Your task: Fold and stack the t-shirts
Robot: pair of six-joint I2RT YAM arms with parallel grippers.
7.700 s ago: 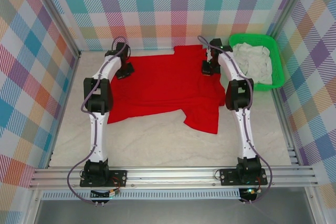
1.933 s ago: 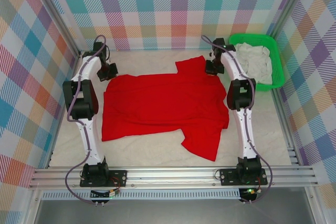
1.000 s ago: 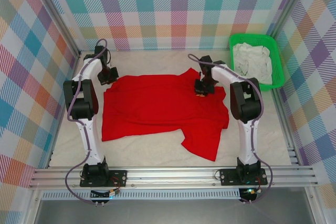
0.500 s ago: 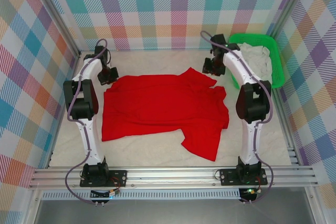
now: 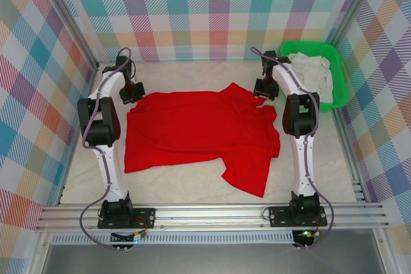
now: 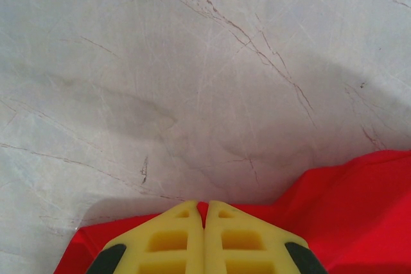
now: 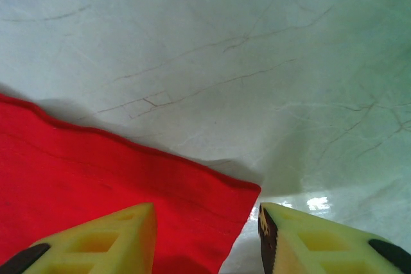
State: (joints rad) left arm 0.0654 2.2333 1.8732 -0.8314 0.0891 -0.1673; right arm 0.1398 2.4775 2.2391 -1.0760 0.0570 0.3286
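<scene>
Red t-shirt (image 5: pixel 199 129) was lying spread out but rumpled on the surface (image 5: pixel 180 187), middle of the frame. Left jaws were pinched shut on its upper-left corner, and the right jaws hung apart over its upper-right edge, near the green basket (image 5: pixel 342 88) holding a pale cloth (image 5: pixel 311 75) in the upper right.

Bright even light, soft shadows on the table (image 6: pixel 192 62), one small glare spot, sharp focus.
</scene>
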